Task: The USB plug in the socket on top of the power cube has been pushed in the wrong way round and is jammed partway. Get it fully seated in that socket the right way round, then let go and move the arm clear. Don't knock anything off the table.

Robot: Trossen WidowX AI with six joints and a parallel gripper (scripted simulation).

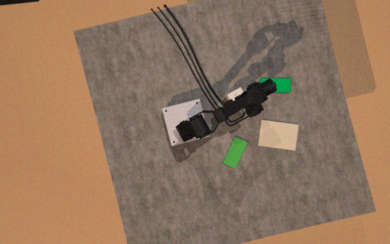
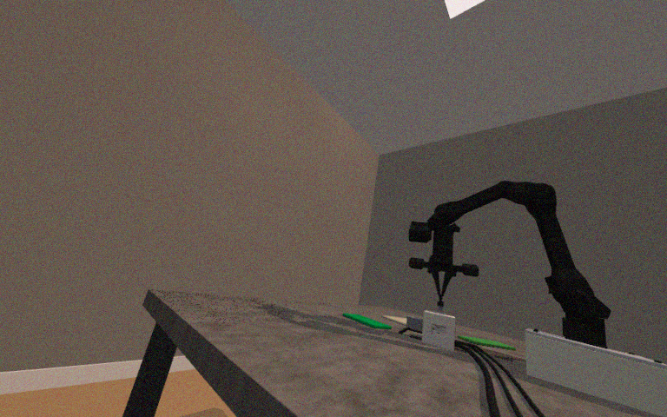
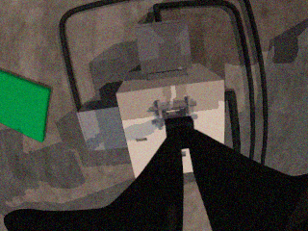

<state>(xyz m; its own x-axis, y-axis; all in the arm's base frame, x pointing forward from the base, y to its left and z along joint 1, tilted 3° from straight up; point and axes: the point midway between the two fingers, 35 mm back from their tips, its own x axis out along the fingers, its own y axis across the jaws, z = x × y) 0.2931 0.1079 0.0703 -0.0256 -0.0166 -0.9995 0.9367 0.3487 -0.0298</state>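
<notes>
The white power cube [image 1: 235, 94] [image 2: 438, 339] [image 3: 210, 134] stands on the table, partly under the arm in the top view. My gripper [image 2: 440, 303] [image 3: 183, 139] points down over its top and is shut on the black USB plug [image 3: 179, 124]. A short grey part shows between the fingertips and the cube's top edge in the exterior view. In the wrist view the grey socket [image 3: 161, 110] shows just beyond the plug. How deep the plug's end sits, or whether it is clear of the socket, I cannot tell. The fingers are hidden in the top view.
A grey block [image 3: 164, 45] adjoins the cube's far side, and a blue-grey block [image 3: 98, 127] its left side. Black cables [image 1: 184, 49] [image 2: 486, 380] loop around them. A white panel box [image 1: 178, 118] [image 2: 590, 371], two green slabs [image 1: 235, 152] [image 1: 284, 85] and a beige slab [image 1: 278, 135] lie nearby.
</notes>
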